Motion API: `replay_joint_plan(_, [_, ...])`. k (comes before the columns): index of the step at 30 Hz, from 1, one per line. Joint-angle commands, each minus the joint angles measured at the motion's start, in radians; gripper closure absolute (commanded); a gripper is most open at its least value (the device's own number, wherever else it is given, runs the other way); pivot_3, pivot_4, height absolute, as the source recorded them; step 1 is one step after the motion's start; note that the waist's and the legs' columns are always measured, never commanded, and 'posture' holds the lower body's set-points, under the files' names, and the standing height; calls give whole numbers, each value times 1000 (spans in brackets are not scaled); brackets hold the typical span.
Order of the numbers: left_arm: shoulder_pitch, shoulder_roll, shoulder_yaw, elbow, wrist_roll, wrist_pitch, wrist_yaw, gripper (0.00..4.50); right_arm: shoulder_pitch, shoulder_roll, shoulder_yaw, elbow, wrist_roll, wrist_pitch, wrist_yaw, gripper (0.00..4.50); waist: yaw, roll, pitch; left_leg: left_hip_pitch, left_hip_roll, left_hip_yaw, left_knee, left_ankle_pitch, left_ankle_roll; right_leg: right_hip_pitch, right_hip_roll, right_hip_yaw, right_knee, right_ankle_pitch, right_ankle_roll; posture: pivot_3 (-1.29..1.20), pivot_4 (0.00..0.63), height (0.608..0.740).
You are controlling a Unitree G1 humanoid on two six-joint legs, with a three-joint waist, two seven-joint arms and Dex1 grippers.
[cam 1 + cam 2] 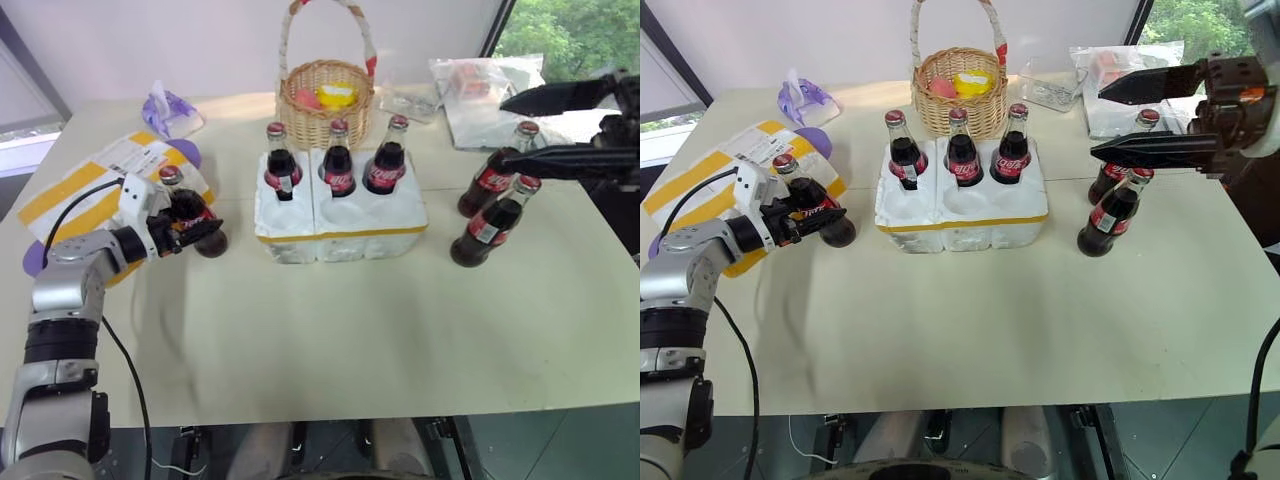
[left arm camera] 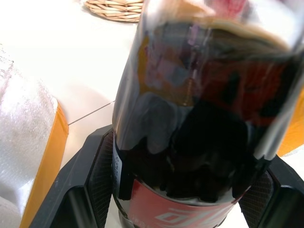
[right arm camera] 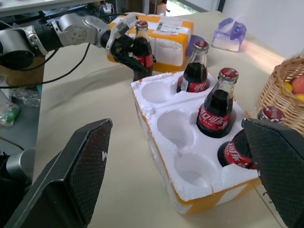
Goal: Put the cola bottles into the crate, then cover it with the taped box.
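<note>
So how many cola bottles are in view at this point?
6. Three stand in the crate's back wells. Two stand on the table near the right gripper. One sits between the left gripper's fingers.

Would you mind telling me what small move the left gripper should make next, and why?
Probably finish closing on the cola bottle and lift it straight up. The left gripper has its fingers on either side of the bottle, which stands on the table in front of the taped box. The crate has three empty wells on its near side, so a lift would clear its rim.
</note>
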Motion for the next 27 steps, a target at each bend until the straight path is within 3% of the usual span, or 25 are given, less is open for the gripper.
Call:
replay_joint_plan(1, [-22,67,27,-93,-43,49,-62,1726,23,-6,-62,-45,29,6,-26,0,-1,-1,1,0,0,0,0,0,0,0,0,0,0,0,0,0,150,740])
replay_joint_plan(6, [-70,146,46,-226,-152,209,-162,1726,97,-15,-96,-96,58,32,-53,0,-2,-6,4,-2,0,0,0,0,0,-2,0,0,0,0,0,0,150,740])
replay_joint_plan(12, [-282,203,-15,-240,-214,321,-295,1726,140,-3,-136,-135,84,39,-116,0,2,-9,5,-4,0,-1,4,0,1,-2,1,0,1,0,0,0,150,740])
replay_joint_plan(18, [-486,97,-82,-168,-211,334,-307,1726,203,11,-171,-183,102,34,-160,0,0,-9,5,-5,0,0,9,-1,3,0,1,-2,1,1,2,0,150,740])
replay_joint_plan(27, [-502,-11,-228,-67,-59,140,-353,1726,256,31,-219,-234,140,60,-258,0,-5,-9,6,-7,0,0,10,-1,3,-2,1,0,1,2,3,0,150,740])
